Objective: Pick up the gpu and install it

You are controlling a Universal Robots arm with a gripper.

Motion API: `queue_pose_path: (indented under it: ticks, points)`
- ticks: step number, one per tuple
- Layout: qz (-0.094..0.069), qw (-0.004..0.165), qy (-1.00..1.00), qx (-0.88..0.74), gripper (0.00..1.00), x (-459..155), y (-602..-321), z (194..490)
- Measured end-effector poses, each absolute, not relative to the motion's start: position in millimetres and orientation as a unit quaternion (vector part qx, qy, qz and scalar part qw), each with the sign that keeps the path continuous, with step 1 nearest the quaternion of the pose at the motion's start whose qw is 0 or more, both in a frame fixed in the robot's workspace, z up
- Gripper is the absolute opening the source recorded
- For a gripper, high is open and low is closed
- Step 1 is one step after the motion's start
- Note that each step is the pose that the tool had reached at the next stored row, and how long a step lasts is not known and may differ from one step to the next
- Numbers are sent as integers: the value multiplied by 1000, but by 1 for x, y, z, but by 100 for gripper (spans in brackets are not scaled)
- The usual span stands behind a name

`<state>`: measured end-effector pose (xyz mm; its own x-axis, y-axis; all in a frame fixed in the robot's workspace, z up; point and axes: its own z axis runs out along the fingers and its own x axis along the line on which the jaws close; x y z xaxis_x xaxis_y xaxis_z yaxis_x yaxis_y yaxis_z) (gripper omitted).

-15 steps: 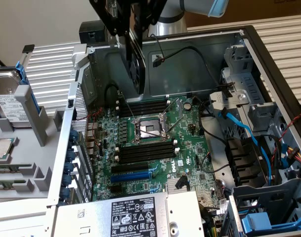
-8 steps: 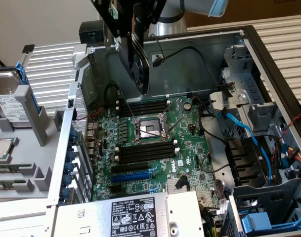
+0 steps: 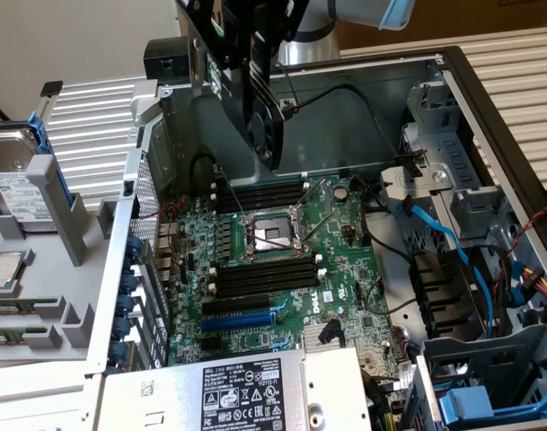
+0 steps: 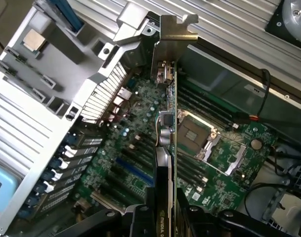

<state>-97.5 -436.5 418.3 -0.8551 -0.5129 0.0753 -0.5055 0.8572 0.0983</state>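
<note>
A ribbed silver desk (image 3: 93, 126) carries an open computer case (image 3: 489, 117) lying on its side, with the green motherboard (image 3: 282, 260) facing up. The fingers (image 4: 140, 217) are clamped on the gpu (image 4: 167, 148), gripping it near the middle. The card hangs edge-on above the board and touches nothing. In the exterior view it looks tilted rather than square to the board, and that's the worry: come down crooked and the edge connector could miss the blue slot (image 3: 242, 321) and scrape the components beside it. With both ends clear of the grip, any knock could swing the card in the grasp. The bracket itself might snag the perforated rear wall (image 4: 103, 101) of the case. The CPU socket (image 3: 264, 235) sits uncovered close by, and a stray corner there would be costly. A black cable with a red tip (image 4: 251, 118) also lies near the board's edge. As for writing, an NVIDIA badge (image 4: 162, 224) shows on the card by the fingers. "DELL" heads the white label on the power supply (image 3: 242, 395), and plain "DELL" lettering (image 3: 315, 303) is printed on the board. The label on the hard drive (image 3: 17, 180), at the exterior view's left, is too small to read.
</note>
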Motion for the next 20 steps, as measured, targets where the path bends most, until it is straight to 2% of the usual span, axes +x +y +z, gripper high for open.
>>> queue_pose_path:
  ticks: [10,20]
  points:
    - [-33,48,-942,330,27,-94,-437,418]
    - [-23,31,-922,385,27,-94,-436,418]
